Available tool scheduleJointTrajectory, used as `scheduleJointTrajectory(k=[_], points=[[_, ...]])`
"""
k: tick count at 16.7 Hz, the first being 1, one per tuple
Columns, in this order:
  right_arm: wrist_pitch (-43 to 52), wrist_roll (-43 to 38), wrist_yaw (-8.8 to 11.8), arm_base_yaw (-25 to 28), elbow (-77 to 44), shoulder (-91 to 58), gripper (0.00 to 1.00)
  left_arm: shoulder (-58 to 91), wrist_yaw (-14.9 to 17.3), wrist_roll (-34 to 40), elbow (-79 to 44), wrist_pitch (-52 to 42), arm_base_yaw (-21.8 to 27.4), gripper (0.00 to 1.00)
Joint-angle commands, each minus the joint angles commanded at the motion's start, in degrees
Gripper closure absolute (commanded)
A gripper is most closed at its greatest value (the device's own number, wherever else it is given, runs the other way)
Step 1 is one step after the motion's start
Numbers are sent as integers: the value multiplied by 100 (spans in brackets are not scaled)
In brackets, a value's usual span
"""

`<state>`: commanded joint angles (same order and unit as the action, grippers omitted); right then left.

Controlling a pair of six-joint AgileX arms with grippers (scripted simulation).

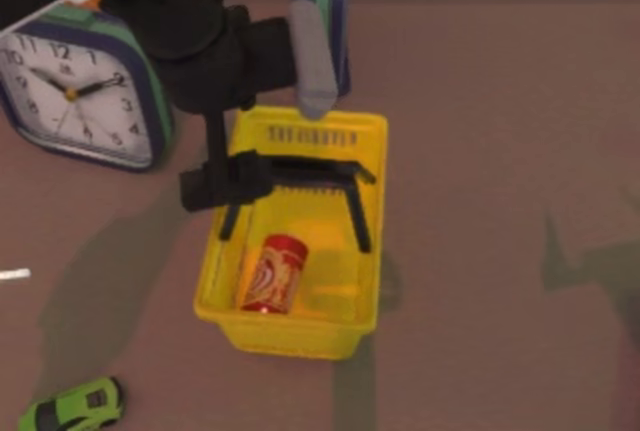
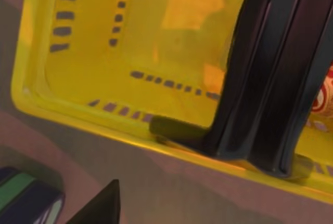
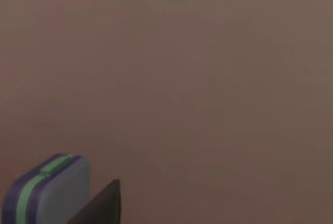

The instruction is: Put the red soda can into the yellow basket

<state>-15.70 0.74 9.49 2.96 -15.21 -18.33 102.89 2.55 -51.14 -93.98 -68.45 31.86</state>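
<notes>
**Can lies in the basket, left arm over the basket's far-left rim**

At the far left of the bench [image 1: 500, 151] stands a white-faced alarm clock [image 1: 75, 91] with a dark blue and green case, and near the front left corner sits a green toy car [image 1: 72, 408]. The left arm reaches in from the top left, its left end effector [image 1: 215, 189] hanging at the black folding handles [image 1: 300, 173] on the left rim of the yellow basket [image 1: 370, 241]; whether its fingers are spread or pressed together I cannot tell. The red soda can [image 1: 274, 273] lies on its side inside the basket, toward the front left. Behind the basket stands a blue and green case [image 1: 322, 11]. The right end effector shows only as a dark tip in its wrist view; state unclear.
</notes>
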Motion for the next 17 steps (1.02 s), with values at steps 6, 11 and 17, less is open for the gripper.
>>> scheduleJointTrajectory(k=[6, 11, 17], points=[[1409, -56, -871, -217, 1367, 1686, 0, 1799, -213, -735, -1596, -960, 451, 0], [1570, -74, -949, -239, 1521, 1833, 0, 1972, -242, -807, -1757, -1051, 494, 0], [1570, -74, -949, -239, 1521, 1833, 0, 1970, -242, -814, -1471, -766, 488, 0]])
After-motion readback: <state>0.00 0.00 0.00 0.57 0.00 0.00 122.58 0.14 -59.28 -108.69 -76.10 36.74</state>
